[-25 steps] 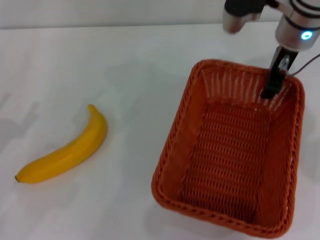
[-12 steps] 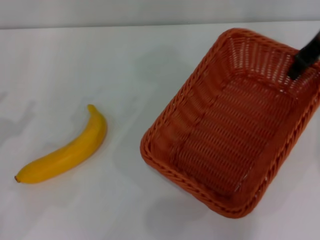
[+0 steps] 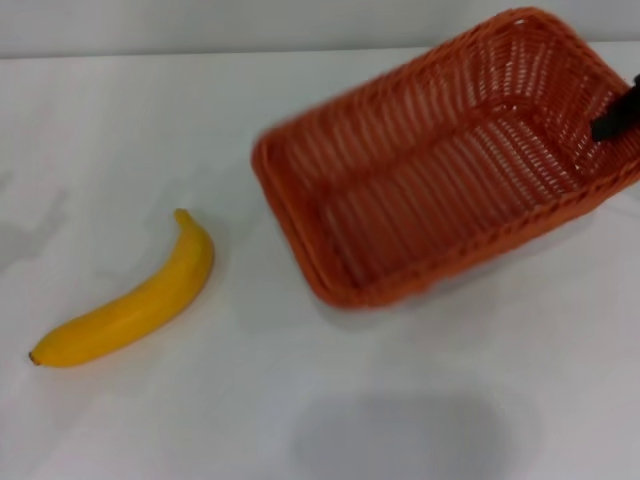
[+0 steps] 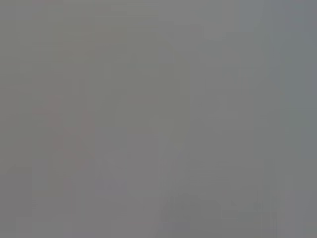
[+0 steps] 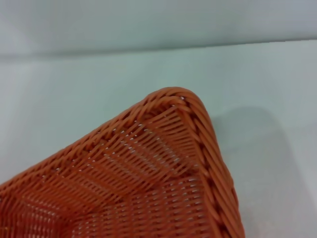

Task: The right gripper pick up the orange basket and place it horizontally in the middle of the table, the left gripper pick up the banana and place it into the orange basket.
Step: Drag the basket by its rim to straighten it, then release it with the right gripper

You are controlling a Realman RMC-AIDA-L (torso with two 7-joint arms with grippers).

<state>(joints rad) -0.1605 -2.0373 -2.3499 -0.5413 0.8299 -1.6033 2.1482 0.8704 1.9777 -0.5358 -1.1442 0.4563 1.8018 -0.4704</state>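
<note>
The orange basket [image 3: 430, 190] hangs tilted over the far right part of the white table [image 3: 250, 400], with its long side running almost left to right and its open side facing me. My right gripper [image 3: 612, 118] shows as one black finger at the basket's right wall, at the picture's right edge, shut on that wall. A corner of the basket [image 5: 148, 163] fills the lower part of the right wrist view. The yellow banana [image 3: 130, 300] lies on the table at the near left, apart from the basket. My left gripper is out of view, and the left wrist view shows only flat grey.
A soft shadow [image 3: 400, 430] lies on the table below the basket. The table's far edge [image 3: 200, 52] meets a pale wall.
The basket has swung from pointing away from me to lying nearly crosswise, and its near end has risen and moved left. The right wrist has left the picture. The banana has not moved.
</note>
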